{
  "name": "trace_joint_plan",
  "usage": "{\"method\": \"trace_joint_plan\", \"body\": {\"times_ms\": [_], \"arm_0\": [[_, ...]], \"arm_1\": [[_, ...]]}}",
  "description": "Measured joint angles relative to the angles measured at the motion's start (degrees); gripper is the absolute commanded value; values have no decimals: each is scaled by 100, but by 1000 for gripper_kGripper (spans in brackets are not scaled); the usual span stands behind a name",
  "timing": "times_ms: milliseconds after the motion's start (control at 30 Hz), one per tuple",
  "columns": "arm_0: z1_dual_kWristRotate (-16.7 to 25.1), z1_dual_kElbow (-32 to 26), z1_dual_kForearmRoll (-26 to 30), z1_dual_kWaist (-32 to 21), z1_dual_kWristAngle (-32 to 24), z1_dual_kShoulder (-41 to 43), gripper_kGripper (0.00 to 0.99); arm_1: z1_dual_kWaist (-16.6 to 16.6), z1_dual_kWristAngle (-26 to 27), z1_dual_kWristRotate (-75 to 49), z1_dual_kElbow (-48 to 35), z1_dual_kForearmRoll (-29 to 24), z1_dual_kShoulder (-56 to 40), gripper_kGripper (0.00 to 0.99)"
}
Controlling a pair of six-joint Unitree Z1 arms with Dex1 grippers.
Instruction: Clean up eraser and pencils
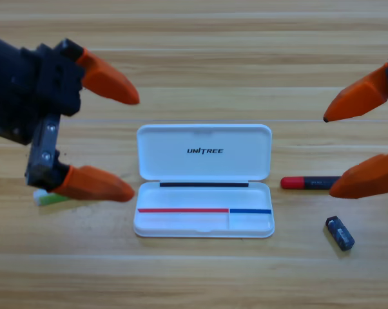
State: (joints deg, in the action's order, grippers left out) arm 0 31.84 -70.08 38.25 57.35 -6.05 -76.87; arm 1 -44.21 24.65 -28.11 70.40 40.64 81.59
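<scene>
The white case [204, 222] lies open in the middle of the table, lid back. A red and black pencil [307, 182] lies flat just right of the case. The small dark eraser [339, 233] rests below it, toward the front right. Only the end of the light green pencil [49, 197] shows at the left, the rest hidden under an orange jaw. My left gripper [135, 145] hangs open at the left, its lower jaw over the green pencil. At the right edge my right gripper [328, 155] is open, its lower jaw tip covering the red pencil's black end.
The wooden table [200, 277] carries only the case, the two pencils and the eraser. The case's lid [204, 152] stands between the two grippers.
</scene>
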Motion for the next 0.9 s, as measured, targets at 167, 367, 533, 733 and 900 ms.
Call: {"method": "trace_joint_plan", "body": {"times_ms": [167,367,533,733,900], "arm_0": [[-126,0,0,0,143,4,974],[-199,0,0,0,186,4,979],[-200,1,24,0,202,4,988],[-25,28,152,6,959,-42,989],[789,25,254,-234,1726,-350,980]], "arm_1": [[-3,0,0,-2,0,0,985],[-5,-12,66,-27,-2,0,985],[-5,-71,217,-81,-3,0,985],[-6,-826,871,-108,-8,1,986],[-10,-2212,1546,-120,-15,42,985]]}}
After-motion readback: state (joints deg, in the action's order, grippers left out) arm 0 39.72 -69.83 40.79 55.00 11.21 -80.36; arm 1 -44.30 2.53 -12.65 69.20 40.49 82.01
